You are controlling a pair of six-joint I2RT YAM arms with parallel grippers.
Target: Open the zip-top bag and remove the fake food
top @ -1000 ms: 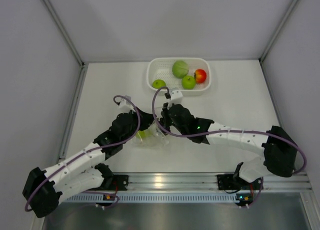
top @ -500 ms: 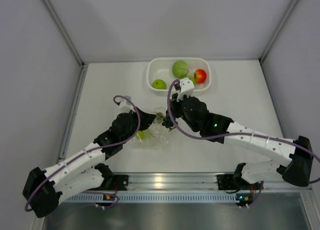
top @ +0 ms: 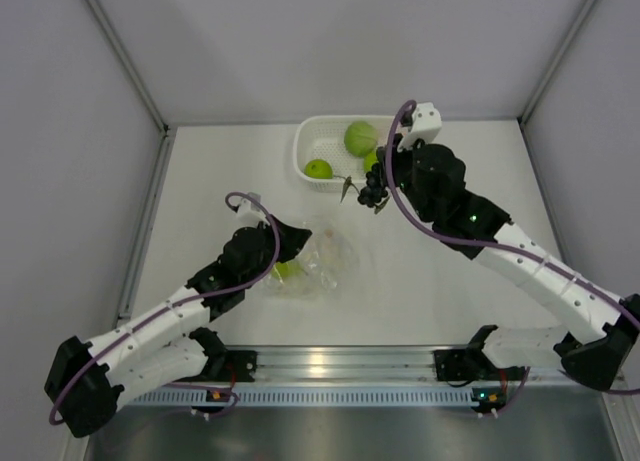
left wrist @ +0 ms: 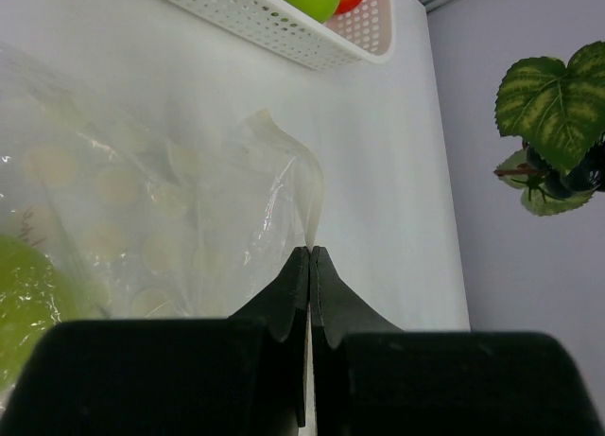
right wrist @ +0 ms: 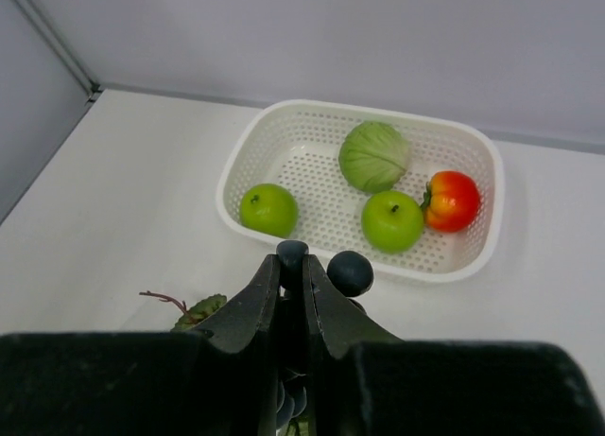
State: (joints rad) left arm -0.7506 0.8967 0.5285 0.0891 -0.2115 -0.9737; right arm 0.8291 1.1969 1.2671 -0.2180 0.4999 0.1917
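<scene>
The clear, white-dotted zip-top bag (top: 325, 263) lies crumpled on the table with a green fruit (top: 287, 270) inside. My left gripper (top: 303, 243) is shut on a thin flap of the bag's edge (left wrist: 307, 204). The green fruit (left wrist: 24, 299) shows through the plastic at the far left of the left wrist view. My right gripper (top: 383, 184) hangs in the air just in front of the basket, shut on the dark grape bunch (top: 372, 193) with its green leaf (left wrist: 553, 100). In the right wrist view, grapes (right wrist: 350, 272) bulge beside the closed fingers (right wrist: 248, 313).
The white perforated basket (right wrist: 224, 185) stands at the back of the table. It holds a pale green ball (right wrist: 374, 155), two green apples (right wrist: 268, 209) (right wrist: 392, 220) and a red-yellow apple (right wrist: 452, 200). Grey walls stand on three sides.
My right gripper has lifted the grape bunch away from the bag and carried it back and to the right, toward the basket. The left gripper has kept its pinch on the bag.
</scene>
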